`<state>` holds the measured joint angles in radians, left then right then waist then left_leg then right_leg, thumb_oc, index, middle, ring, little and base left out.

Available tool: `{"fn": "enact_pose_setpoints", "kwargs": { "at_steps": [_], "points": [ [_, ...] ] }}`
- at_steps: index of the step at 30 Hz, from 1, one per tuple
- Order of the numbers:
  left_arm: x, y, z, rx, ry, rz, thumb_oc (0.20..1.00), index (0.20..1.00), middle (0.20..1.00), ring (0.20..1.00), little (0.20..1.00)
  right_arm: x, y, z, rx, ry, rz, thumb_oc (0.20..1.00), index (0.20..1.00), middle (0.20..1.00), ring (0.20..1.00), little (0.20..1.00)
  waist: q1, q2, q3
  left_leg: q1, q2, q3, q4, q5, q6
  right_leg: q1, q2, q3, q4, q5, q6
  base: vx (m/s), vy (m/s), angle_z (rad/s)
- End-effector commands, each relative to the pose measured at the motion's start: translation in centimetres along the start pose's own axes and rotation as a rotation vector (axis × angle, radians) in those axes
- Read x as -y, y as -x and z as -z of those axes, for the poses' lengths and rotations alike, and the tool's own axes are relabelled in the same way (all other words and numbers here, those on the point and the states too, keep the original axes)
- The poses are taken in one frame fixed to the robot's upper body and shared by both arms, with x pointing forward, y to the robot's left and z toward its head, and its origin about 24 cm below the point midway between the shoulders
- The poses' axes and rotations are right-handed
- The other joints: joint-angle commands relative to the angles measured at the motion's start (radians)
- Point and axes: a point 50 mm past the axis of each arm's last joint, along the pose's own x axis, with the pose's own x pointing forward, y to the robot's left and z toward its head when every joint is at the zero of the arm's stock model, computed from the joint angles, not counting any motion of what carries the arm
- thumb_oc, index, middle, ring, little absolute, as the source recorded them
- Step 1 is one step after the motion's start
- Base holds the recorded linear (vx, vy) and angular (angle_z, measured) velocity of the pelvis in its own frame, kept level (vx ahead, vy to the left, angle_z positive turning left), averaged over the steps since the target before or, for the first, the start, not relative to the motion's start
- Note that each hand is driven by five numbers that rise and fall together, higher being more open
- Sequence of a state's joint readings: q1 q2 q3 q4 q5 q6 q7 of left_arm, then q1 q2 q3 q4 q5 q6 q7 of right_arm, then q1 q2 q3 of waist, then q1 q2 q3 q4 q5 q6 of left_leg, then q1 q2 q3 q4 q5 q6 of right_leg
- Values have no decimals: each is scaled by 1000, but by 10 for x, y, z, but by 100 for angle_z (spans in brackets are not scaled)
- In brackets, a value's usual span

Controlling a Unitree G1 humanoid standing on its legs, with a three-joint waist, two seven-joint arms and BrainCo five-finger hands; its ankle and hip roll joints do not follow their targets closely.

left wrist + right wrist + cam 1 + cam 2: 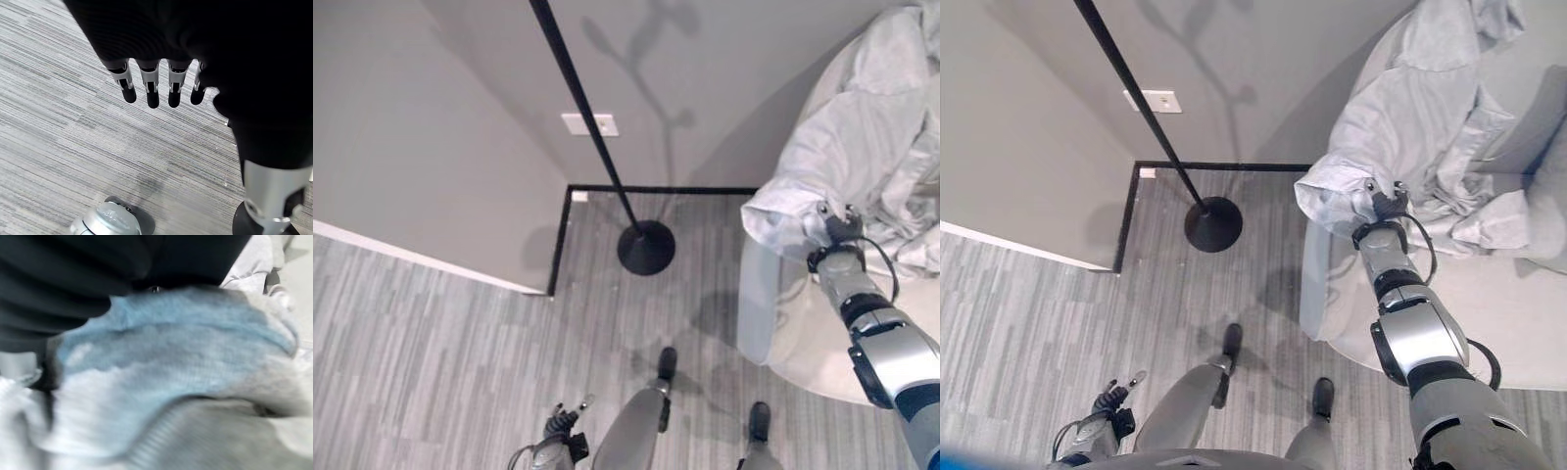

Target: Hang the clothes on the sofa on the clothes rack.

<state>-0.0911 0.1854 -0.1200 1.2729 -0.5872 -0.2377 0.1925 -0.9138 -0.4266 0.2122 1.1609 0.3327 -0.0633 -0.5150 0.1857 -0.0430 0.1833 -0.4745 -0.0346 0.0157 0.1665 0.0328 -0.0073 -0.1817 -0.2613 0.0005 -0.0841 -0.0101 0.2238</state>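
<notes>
A light grey garment (871, 127) lies heaped on the pale sofa (1518, 313) at the right. My right hand (1386, 206) reaches into its lower left fold, and the cloth (186, 357) hangs beneath the hand. The clothes rack is a thin black pole (587, 117) on a round black base (646, 247), standing on the floor left of the sofa. Low at the bottom left, my left hand (563, 431) hangs over the carpet, its fingers (152, 88) straight and holding nothing.
A grey wall corner juts out at the left, with a white wall plate (589, 124) behind the pole. A black skirting strip (656, 189) runs along the wall's foot. Striped grey carpet (460, 343) stretches between the rack's base and the sofa.
</notes>
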Motion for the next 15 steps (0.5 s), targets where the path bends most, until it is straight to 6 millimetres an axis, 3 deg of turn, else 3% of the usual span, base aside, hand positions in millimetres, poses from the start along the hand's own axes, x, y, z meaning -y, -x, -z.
{"fn": "enact_pose_setpoints", "kwargs": {
  "at_steps": [1, 2, 3, 7, 15],
  "points": [
    [-19, -5, -14, 26, 9, -76, 1000, 1000, 1000, 1000, 1000, -1, -1, -61, 193, -229, -34, 200, 200, 200, 200, 200, 4, -33, 11, -81, 28, -72, 110, -67, -24, 91, 24, -29, -3, 39, -52, -42, -68, -10],
    [-19, -5, -14, 27, 9, -76, 1000, 1000, 1000, 1000, 1000, -1, -1, -61, 193, -229, -34, 200, 200, 200, 200, 200, 3, -34, 8, -83, 27, -72, 104, -62, -24, 87, 24, -30, -3, 40, -52, -41, -64, -11],
    [-20, -6, -15, 21, 2, -79, 1000, 1000, 1000, 1000, 1000, -7, 5, -77, 239, -309, -82, 200, 200, 200, 200, 200, -9, -45, 1, -56, 37, -72, 80, -53, -25, 91, 30, -26, -3, 41, -56, -31, -67, -9],
    [-25, -5, -10, -1, -12, -81, 1000, 1000, 1000, 1000, 1000, -13, 18, -106, 326, -479, -204, 200, 200, 200, 200, 200, -30, -72, -30, 40, 63, -80, -15, -11, -30, 118, 46, -21, -3, 36, -66, -28, -77, -13],
    [-34, -1, 6, -62, 22, -91, 1000, 1000, 1000, 1000, 1000, -7, 24, -141, 384, -639, -306, 200, 200, 200, 200, 200, -38, -90, -79, 163, 90, -86, -145, 46, -49, 174, 69, -22, -3, 20, -77, 3, -42, 1]
  ]
}}
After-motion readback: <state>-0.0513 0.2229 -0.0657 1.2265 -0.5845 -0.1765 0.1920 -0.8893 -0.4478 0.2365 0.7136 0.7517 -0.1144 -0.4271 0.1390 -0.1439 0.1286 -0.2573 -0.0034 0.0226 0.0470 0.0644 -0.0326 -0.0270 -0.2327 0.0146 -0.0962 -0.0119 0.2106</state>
